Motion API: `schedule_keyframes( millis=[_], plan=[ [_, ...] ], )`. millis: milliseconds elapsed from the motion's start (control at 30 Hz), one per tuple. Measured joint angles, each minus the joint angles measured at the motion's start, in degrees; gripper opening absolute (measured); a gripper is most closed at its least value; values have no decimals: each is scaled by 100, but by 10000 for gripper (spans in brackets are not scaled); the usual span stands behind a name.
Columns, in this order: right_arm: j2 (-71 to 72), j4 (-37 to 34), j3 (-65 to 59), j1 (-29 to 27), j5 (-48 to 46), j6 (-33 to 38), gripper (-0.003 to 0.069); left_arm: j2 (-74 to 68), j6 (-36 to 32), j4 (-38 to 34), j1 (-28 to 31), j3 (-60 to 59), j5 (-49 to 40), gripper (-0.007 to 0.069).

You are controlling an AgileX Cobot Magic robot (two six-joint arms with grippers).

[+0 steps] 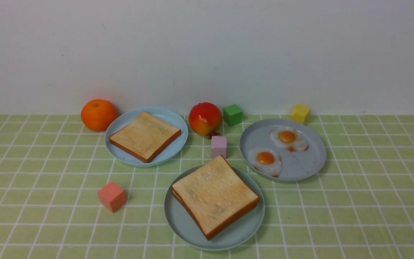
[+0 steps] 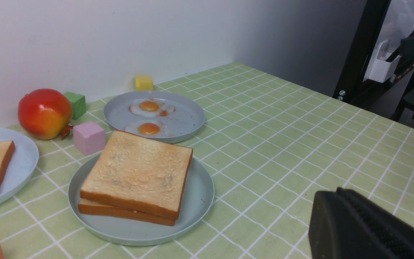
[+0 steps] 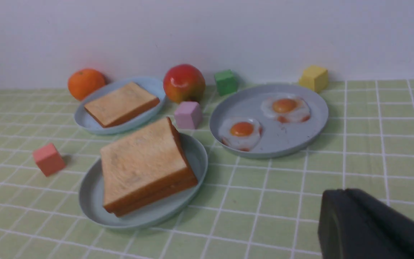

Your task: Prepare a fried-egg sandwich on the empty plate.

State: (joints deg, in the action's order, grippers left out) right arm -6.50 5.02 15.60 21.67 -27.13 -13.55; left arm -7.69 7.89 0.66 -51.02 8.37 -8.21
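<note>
Two golden toast slices with brown crusts lie stacked as a sandwich (image 1: 214, 194) (image 2: 137, 174) (image 3: 142, 163) on the near pale green plate (image 1: 182, 223) (image 2: 201, 192) (image 3: 90, 201). No egg shows between the slices from any view. Neither arm appears in the front view. My left gripper (image 2: 338, 191) is shut and holds nothing. It hovers on the near side of the plate. The right gripper (image 3: 344, 191) is also shut and holds nothing, over the cloth well clear of the plates.
A light blue plate (image 1: 173, 120) at back left holds one toast slice (image 1: 144, 136). A grey-blue plate (image 1: 314, 158) holds two fried eggs (image 1: 288, 138) (image 1: 265, 160). Around them stand an orange (image 1: 98, 114), a red fruit (image 1: 205, 118), and green (image 1: 233, 114), yellow (image 1: 300, 113), pink (image 1: 218, 146) and salmon (image 1: 112, 196) cubes.
</note>
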Motion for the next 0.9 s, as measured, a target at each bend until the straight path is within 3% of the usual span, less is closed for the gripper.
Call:
schedule_keyframes(
  millis=[67,233,267,433,667,900],
  plan=[
    [2,73,-55,-54,-6,-33,-4,0,0,0,0,0,-11,-13],
    [126,116,-543,-1005,190,-43,-13,0,0,0,0,0,-19,-13],
    [254,68,-750,-1410,240,40,-13,0,0,0,0,0,-19,-13],
    [699,-408,-1487,-2128,465,563,-13,0,0,0,0,0,-26,-7],
    [707,-767,-1654,-2219,489,1140,-13,0,0,-2,0,0,-29,-2],
    [707,-803,-1654,-2223,487,1217,-13,0,0,-2,0,0,-31,4]
  ],
)
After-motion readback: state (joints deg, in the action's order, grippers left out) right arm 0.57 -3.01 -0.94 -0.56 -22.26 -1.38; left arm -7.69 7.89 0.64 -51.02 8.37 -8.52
